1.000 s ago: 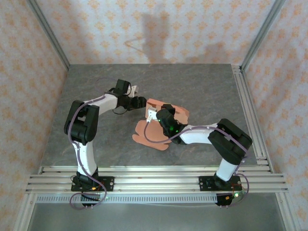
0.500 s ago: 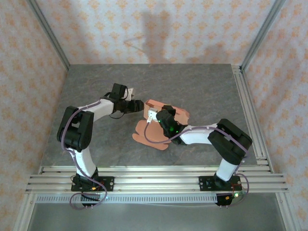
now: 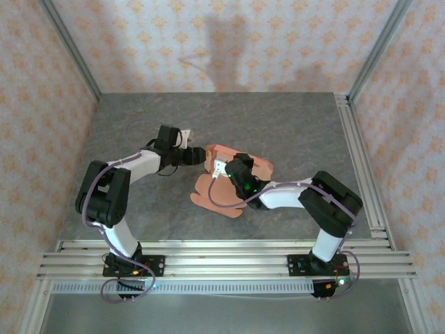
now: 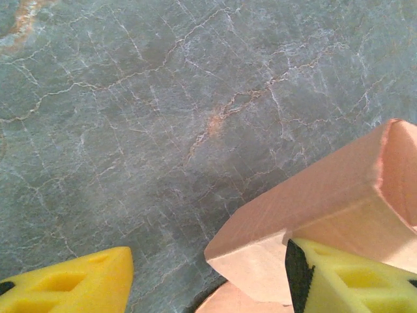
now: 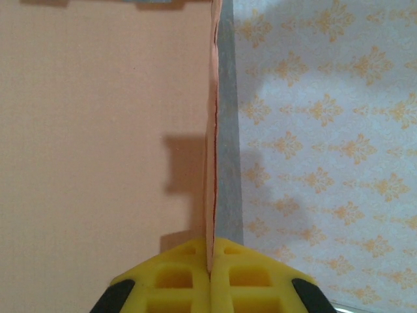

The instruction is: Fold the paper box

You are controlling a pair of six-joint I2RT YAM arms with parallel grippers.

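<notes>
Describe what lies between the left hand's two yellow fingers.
In the left wrist view, between the left hand's fingers lies mostly bare grey table, with a folded corner of the paper box reaching in beside one finger.

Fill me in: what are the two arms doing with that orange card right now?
The paper box, salmon-orange card, sits partly folded on the grey table. The right gripper is shut on a raised panel, pinching its edge. The left gripper is open at the box's left side, a folded corner between its fingers. Rounded flaps lie flat on the near side.
</notes>
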